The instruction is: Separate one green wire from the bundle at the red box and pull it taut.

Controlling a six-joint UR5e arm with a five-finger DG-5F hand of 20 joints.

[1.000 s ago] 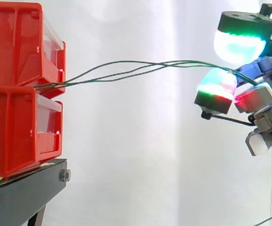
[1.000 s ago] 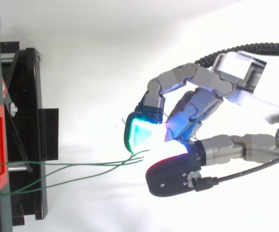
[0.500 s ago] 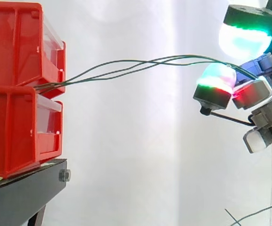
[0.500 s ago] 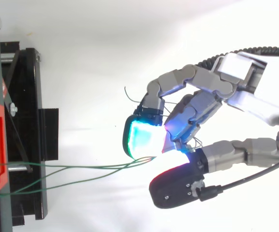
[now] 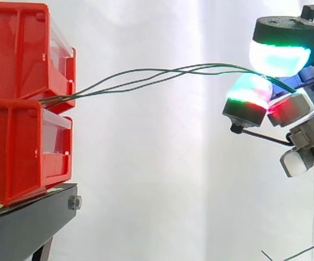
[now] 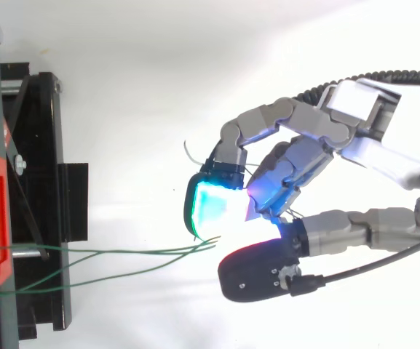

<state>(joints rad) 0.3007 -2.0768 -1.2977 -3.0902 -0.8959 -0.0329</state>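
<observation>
The fingers (image 5: 279, 57) are curled inward, their glowing pads drawn together at the upper right of the side view and closed on the green wires (image 5: 211, 68). The wires are seen passing beneath the cyan-green upper pad and over the green-red lower pad. In the top view the hand (image 6: 304, 174) is placed right of centre, and the wires are caught between the cyan pad and the black-backed pad below it. Several strands are held together; none is set apart. The wires are traced leftward in shallow curves, not straight, to the seam between the upper red box (image 5: 15, 49) and lower red box (image 5: 15, 152), stacked on the black stand (image 5: 26, 223).
</observation>
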